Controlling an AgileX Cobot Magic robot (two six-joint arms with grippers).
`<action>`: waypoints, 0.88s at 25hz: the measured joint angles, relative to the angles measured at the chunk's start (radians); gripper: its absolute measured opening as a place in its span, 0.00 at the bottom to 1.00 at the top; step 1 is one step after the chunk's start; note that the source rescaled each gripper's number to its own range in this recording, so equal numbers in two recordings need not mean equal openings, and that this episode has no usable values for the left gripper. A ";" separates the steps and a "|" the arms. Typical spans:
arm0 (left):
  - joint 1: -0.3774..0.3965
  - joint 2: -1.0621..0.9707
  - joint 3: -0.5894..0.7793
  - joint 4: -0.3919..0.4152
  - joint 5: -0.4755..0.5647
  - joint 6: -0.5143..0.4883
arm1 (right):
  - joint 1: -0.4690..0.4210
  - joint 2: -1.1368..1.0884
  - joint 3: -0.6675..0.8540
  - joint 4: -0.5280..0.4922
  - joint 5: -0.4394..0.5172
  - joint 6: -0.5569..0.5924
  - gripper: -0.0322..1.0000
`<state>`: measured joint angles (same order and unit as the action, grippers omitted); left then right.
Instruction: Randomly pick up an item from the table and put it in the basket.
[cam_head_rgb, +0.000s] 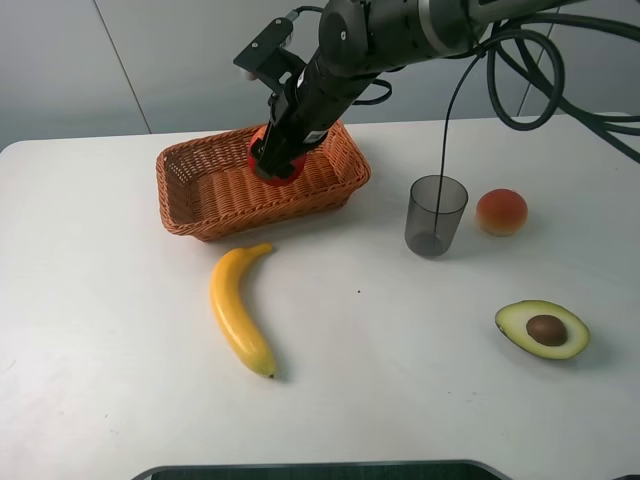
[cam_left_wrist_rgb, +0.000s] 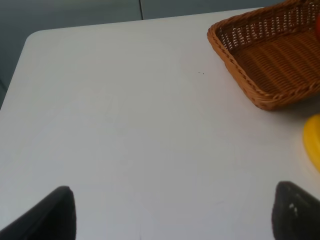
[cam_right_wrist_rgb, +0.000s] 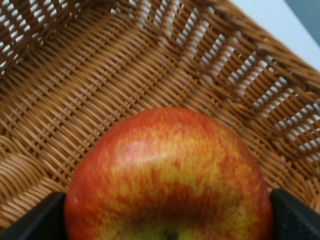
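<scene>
My right gripper (cam_head_rgb: 276, 160) is shut on the red apple (cam_head_rgb: 279, 170) and holds it inside the right part of the wicker basket (cam_head_rgb: 200, 222), low over its woven floor. In the right wrist view the apple (cam_right_wrist_rgb: 170, 170) fills the space between the two fingertips (cam_right_wrist_rgb: 35, 220), with the basket's floor and wall (cam_right_wrist_rgb: 100, 85) behind it. My left gripper (cam_left_wrist_rgb: 172, 215) is open and empty above the white table (cam_left_wrist_rgb: 125, 125), to the left of the basket (cam_left_wrist_rgb: 280, 60). It does not show in the exterior high view.
A yellow banana (cam_head_rgb: 240, 310) lies in front of the basket; its tip shows in the left wrist view (cam_left_wrist_rgb: 314, 140). A grey translucent cup (cam_head_rgb: 435, 215), an orange-pink fruit (cam_head_rgb: 501, 212) and an avocado half (cam_head_rgb: 543, 329) are on the right of the table (cam_head_rgb: 100, 330).
</scene>
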<state>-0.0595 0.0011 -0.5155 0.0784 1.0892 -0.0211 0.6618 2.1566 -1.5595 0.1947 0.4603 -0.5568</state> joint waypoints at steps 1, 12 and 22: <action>0.000 0.000 0.000 0.000 0.000 0.000 | 0.000 0.002 0.000 0.000 0.000 0.000 0.06; 0.000 0.000 0.000 0.000 0.000 0.000 | 0.000 0.002 0.000 0.000 0.000 0.035 0.83; 0.000 0.000 0.000 0.000 0.000 0.000 | 0.000 -0.035 0.000 0.003 0.025 0.043 0.99</action>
<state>-0.0595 0.0011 -0.5155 0.0784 1.0892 -0.0211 0.6618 2.1219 -1.5595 0.1973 0.4849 -0.5136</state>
